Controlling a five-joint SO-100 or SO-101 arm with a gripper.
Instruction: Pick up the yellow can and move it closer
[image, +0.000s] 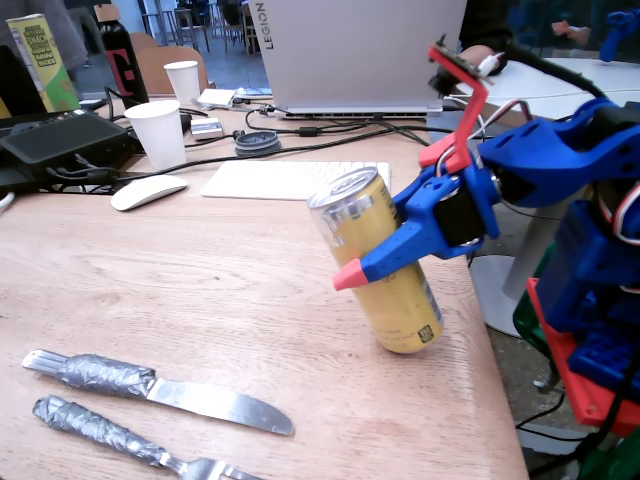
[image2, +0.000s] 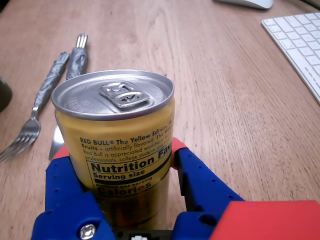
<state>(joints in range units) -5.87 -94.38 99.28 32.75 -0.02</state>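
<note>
The yellow can (image: 400, 300) is a slim gold drink can with a silver top and pull tab. It hangs tilted near the table's right edge in the fixed view, top leaning left. Its base is just above or barely on the wood; I cannot tell which. My blue gripper (image: 372, 252) with red fingertips is shut on its middle, coming in from the right. In the wrist view the yellow can (image2: 125, 145) fills the centre between the two fingers of my gripper (image2: 120, 150), and both red tips press against its sides.
A tape-handled knife (image: 180, 395) and fork (image: 110, 430) lie at the front left. A white keyboard (image: 290, 178), mouse (image: 148, 190), paper cups (image: 158, 132), laptop (image: 355, 50) and yellow-green carton (image: 42, 60) stand behind. The table's right edge (image: 490, 370) is close to the can.
</note>
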